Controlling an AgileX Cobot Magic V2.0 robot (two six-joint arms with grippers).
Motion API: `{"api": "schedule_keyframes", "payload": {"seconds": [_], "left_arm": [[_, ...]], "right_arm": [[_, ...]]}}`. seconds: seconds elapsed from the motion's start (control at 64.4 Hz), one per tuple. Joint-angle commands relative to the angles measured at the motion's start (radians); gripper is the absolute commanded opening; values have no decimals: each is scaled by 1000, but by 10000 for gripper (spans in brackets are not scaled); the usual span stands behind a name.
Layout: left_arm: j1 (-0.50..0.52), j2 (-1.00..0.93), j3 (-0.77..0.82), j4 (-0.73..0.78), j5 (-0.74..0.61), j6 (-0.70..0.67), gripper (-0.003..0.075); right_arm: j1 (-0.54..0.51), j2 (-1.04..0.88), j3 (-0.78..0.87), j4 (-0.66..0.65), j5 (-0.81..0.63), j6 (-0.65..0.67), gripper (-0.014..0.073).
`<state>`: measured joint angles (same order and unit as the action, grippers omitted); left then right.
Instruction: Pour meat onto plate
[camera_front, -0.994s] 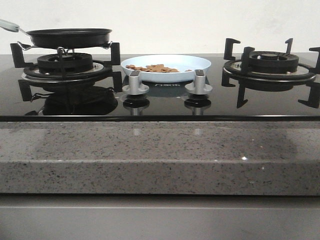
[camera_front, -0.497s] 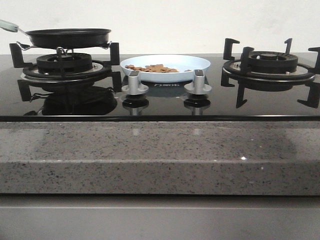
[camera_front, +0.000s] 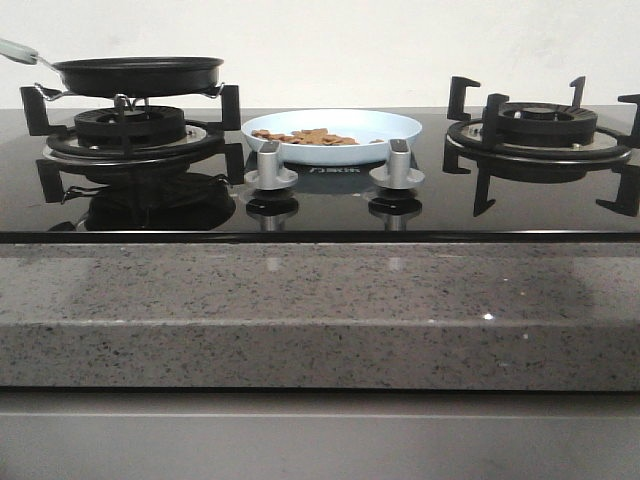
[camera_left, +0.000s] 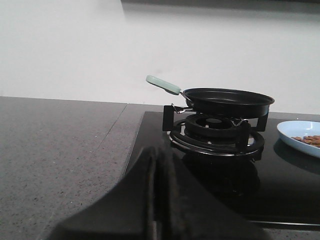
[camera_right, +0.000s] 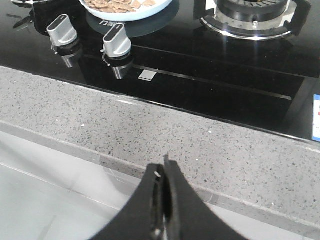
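Nothing's moved in the last second: meat (camera_front: 305, 136) on plate (camera_front: 400, 124), pan (camera_front: 138, 73) parked, my tools (camera_left: 152, 200) (camera_right: 164, 200) both pinched empty. Looks done.

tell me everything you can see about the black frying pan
The frying pan is round, shallow and matte black, dark-coated metal by its look, with a pale green handle joined by a thin metal neck and angling up and away from the rim. It sits upright and level on the black pan supports of the left burner, left of the plate. From these low angles its inside cannot be seen. Neither gripper touches it; only the supports do.
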<state>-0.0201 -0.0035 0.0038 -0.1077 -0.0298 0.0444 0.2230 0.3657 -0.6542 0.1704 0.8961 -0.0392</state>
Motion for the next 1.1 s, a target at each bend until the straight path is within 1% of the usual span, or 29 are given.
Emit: {"api": "schedule_keyframes", "payload": {"seconds": [0.0,0.404,0.481,0.528,0.606,0.73,0.839,0.978,1.087], "left_arm": [[-8,-18,7,0,-79,-11,-20],[-8,-18,7,0,-79,-11,-20],[-8,-18,7,0,-79,-11,-20],[-8,-18,7,0,-79,-11,-20],[-8,-18,7,0,-79,-11,-20],[-8,-18,7,0,-79,-11,-20],[-8,-18,7,0,-79,-11,-20],[-8,-18,7,0,-79,-11,-20],[-8,-18,7,0,-79,-11,-20]], "right_arm": [[-3,14,-27,-2,-69,-5,-69],[-3,14,-27,-2,-69,-5,-69],[-4,1,-21,-45,-103,-8,-69],[-11,-18,-5,-79,-157,-8,-69],[-49,-54,55,-94,-263,-8,-69],[-138,-143,222,-92,-474,-8,-69],[-175,-231,371,-92,-622,-8,-69],[-176,-325,523,-92,-754,-8,-69],[-182,-373,615,-92,-815,-8,-69]]}}
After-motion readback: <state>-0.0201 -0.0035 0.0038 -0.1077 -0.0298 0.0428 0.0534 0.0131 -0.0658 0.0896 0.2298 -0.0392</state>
